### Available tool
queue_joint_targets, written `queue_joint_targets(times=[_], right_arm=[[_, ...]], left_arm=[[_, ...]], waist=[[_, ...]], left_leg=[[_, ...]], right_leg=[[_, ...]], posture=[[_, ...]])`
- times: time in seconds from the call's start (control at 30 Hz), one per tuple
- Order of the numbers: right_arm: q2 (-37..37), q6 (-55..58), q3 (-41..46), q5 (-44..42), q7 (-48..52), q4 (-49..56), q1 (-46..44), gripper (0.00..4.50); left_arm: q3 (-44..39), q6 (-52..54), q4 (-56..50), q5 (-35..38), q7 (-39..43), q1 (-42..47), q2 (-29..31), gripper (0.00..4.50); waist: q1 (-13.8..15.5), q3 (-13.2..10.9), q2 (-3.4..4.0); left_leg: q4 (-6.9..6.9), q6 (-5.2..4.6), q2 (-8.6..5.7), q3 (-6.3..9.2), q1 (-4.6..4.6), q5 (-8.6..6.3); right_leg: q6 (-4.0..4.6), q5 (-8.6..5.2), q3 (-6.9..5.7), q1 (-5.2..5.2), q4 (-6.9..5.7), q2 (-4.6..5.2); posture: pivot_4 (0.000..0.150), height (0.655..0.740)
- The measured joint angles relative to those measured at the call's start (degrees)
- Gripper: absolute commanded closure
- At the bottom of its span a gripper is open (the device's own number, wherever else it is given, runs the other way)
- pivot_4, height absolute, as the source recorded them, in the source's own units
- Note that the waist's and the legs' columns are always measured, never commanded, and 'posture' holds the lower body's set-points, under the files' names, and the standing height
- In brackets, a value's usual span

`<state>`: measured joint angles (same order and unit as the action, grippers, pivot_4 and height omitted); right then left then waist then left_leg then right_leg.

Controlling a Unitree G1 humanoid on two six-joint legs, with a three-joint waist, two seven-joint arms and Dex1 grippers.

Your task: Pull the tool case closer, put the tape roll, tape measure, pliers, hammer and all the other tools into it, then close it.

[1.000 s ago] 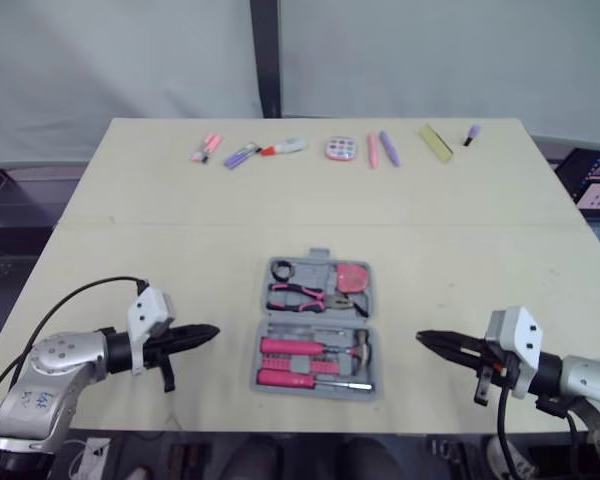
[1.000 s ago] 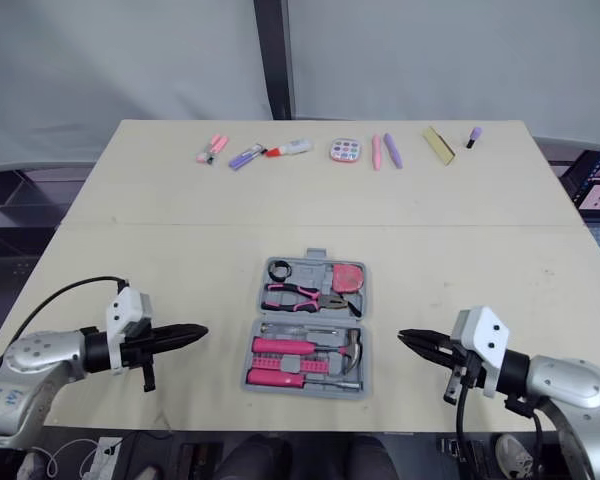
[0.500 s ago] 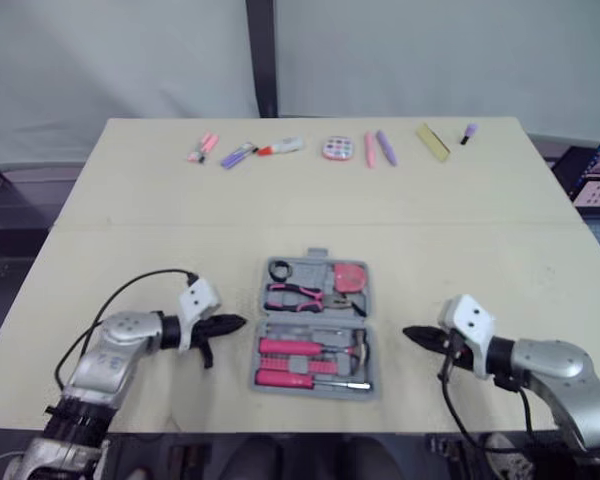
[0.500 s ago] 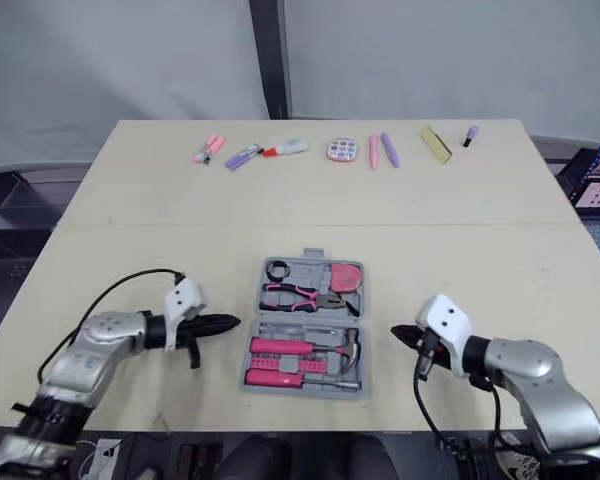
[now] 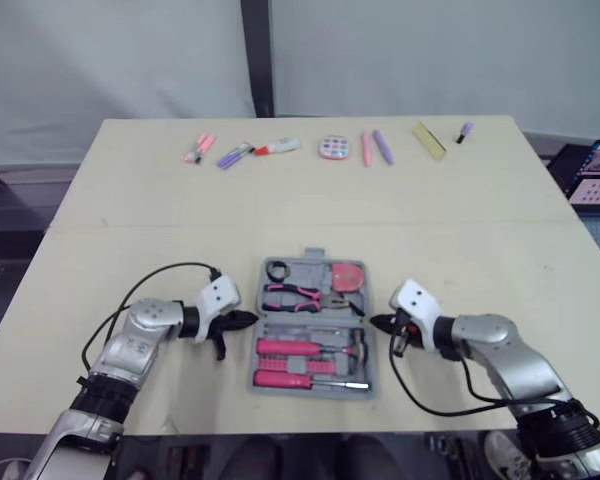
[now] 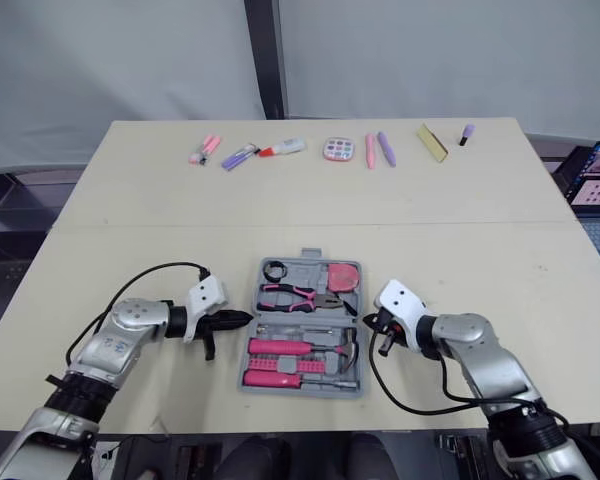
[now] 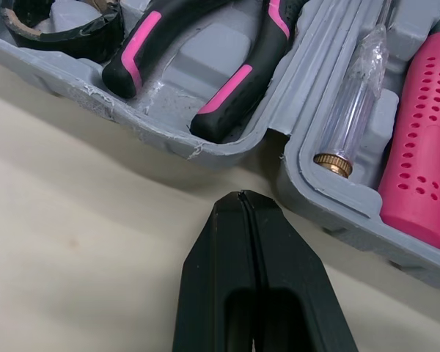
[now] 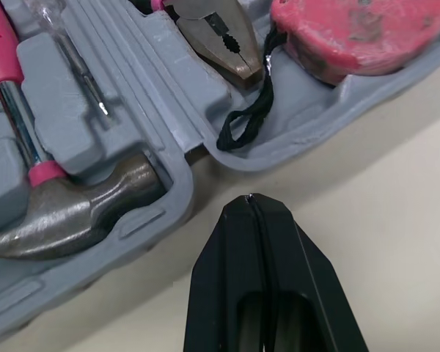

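Observation:
The grey tool case (image 5: pixel 312 271) lies open near the table's front edge. Its far half holds a black tape roll (image 5: pixel 280 269), a pink tape measure (image 5: pixel 351 275) and pink-handled pliers (image 5: pixel 298 296). Its near half holds a hammer (image 5: pixel 357 349) and pink-handled screwdrivers (image 5: pixel 285 348). My left gripper (image 5: pixel 249 320) is shut, its tip just off the case's left side at the hinge line (image 7: pixel 275 136). My right gripper (image 5: pixel 376 323) is shut too, its tip close to the right side. In the right wrist view it points between the hammer head (image 8: pixel 73 213) and the tape measure strap (image 8: pixel 246 121).
Along the table's far edge lies a row of small items: pink markers (image 5: pixel 196 149), purple pens (image 5: pixel 235 154), a glue tube (image 5: pixel 280 147), a round pink palette (image 5: pixel 332 149) and a yellow strip (image 5: pixel 431 141). Bare tabletop lies between them and the case.
Both arms have swung inward from the table's front corners. Each shut gripper tip now sits right beside the case at its hinge line. The case has not moved.

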<state>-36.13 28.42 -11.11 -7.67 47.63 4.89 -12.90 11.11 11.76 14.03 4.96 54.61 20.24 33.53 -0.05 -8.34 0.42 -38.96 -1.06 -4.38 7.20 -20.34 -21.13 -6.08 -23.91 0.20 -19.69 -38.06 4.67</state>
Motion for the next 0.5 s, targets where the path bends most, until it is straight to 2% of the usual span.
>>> queue_joint_targets(times=[0.5], right_arm=[[0.7, -2.1, -1.3, 2.0, 0.6, -2.2, -1.5, 4.48]], left_arm=[[0.3, 0.1, 1.0, -1.4, 0.1, 1.2, -3.4, 4.50]], waist=[[0.1, 0.0, 0.02]], left_leg=[[-0.04, 0.00, -0.13, 0.13, 0.00, 0.00]], right_leg=[[0.00, 0.00, 0.00, 0.00, -0.32, 0.09]], posture=[[0.150, 0.7400]])
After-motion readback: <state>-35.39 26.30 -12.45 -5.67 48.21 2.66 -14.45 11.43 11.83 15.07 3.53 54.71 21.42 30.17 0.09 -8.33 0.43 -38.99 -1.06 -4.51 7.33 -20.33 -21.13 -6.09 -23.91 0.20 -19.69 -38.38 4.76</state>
